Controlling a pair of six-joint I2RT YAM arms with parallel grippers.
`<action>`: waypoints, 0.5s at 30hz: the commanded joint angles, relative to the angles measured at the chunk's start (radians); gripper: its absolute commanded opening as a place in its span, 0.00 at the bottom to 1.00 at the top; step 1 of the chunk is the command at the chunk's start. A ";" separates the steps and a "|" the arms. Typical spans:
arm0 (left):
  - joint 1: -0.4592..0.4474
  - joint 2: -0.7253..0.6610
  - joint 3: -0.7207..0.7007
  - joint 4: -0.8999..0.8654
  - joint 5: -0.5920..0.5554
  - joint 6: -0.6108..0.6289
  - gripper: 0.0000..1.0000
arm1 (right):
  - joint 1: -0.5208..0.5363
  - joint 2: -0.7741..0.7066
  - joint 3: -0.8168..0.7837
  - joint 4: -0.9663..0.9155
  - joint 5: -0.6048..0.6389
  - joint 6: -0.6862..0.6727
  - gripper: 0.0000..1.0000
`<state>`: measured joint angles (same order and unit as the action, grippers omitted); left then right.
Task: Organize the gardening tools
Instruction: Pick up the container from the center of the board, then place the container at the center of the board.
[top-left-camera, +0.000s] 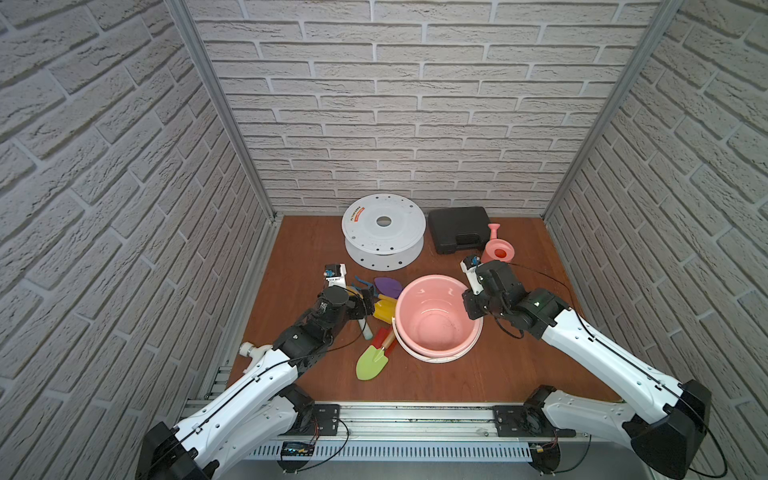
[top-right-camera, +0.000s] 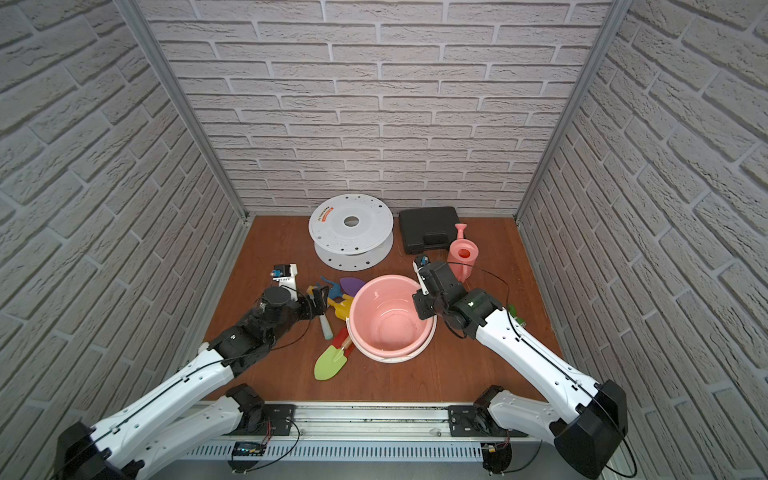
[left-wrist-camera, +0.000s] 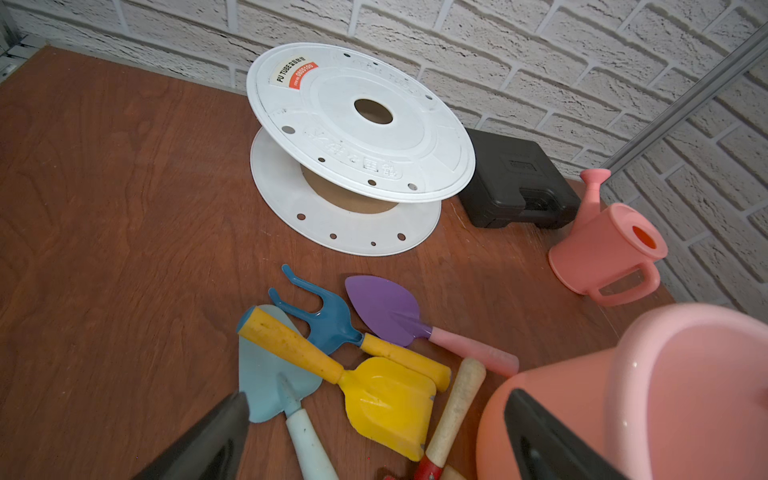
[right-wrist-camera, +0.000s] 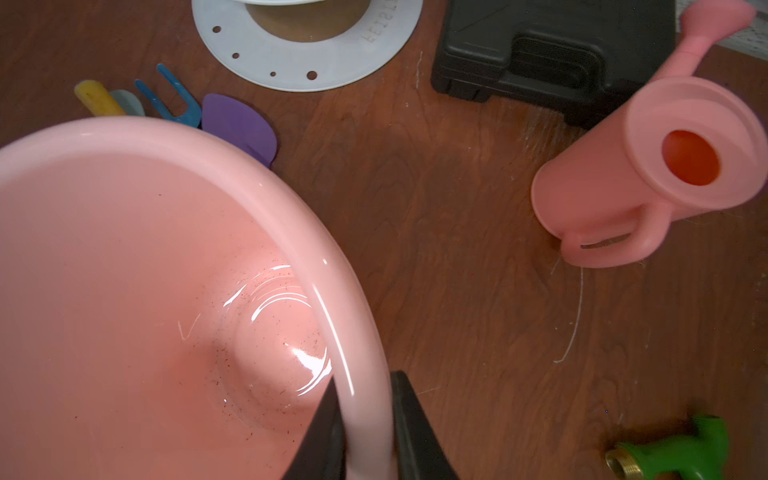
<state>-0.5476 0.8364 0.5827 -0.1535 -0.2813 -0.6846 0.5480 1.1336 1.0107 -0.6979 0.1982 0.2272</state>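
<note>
Behind gardening tools (left-wrist-camera: 386, 395) and pink bucket (left-wrist-camera: 582, 365), white spool (left-wrist-camera: 332, 137) labelled "PU TUBE"

White spool (top-left-camera: 401, 237) beside black case (top-left-camera: 455, 226); upright pink bucket (top-left-camera: 417, 301); small green fitting (right-wrist-camera: 681, 451).

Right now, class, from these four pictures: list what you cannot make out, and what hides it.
Pale-blue trowel: blade under the left gripper in both top views.
Green spade: handle end under the bucket rim in both top views; blade cut off in the left wrist view.
Green tap fitting: cut by the right wrist view's edge; mostly behind the right arm in a top view.
</note>
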 joint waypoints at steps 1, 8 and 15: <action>-0.006 -0.007 -0.006 0.015 -0.020 0.004 0.98 | -0.068 -0.023 -0.014 0.046 0.047 -0.018 0.19; -0.007 -0.005 -0.004 0.010 -0.026 0.003 0.98 | -0.196 0.039 -0.047 0.234 -0.027 0.040 0.18; -0.006 -0.009 -0.004 0.008 -0.033 0.006 0.98 | -0.237 0.230 0.072 0.301 0.031 0.073 0.18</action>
<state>-0.5491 0.8364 0.5827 -0.1577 -0.2966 -0.6846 0.3264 1.3102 1.0351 -0.4984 0.1795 0.2790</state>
